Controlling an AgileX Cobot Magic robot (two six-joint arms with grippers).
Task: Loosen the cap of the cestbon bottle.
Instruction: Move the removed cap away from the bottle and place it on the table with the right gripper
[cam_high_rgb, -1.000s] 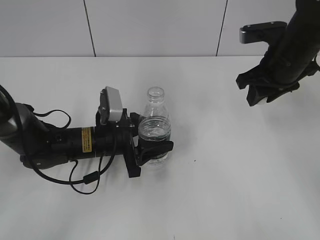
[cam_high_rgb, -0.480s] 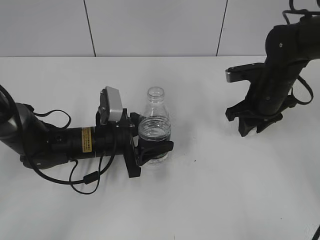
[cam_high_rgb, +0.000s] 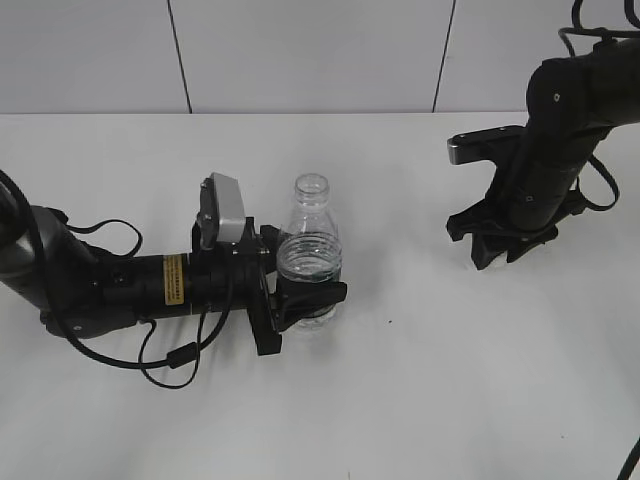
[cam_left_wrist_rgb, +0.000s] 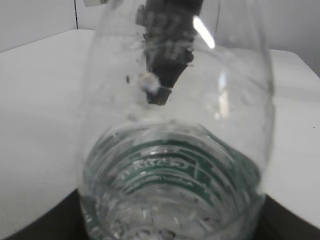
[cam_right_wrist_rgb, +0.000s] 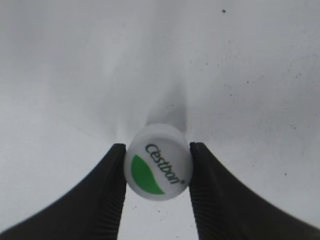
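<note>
The cestbon bottle (cam_high_rgb: 308, 255) stands upright at table centre with an open neck and no cap on it. My left gripper (cam_high_rgb: 300, 298) is shut on its lower body. The bottle fills the left wrist view (cam_left_wrist_rgb: 175, 165), where its green label shows through the clear plastic. The white cap with the green leaf mark (cam_right_wrist_rgb: 159, 162) is pinched between my right gripper's fingers (cam_right_wrist_rgb: 157, 172), close above the white table. In the exterior view my right gripper (cam_high_rgb: 505, 245) is low at the table's right, well away from the bottle. The cap is hidden there.
The white table (cam_high_rgb: 420, 380) runs to a white panelled wall behind. A black cable (cam_high_rgb: 165, 355) loops on the table under my left arm.
My right arm has come down and slightly left, from raised at the far right to close above the table. The left arm and bottle have not moved.
</note>
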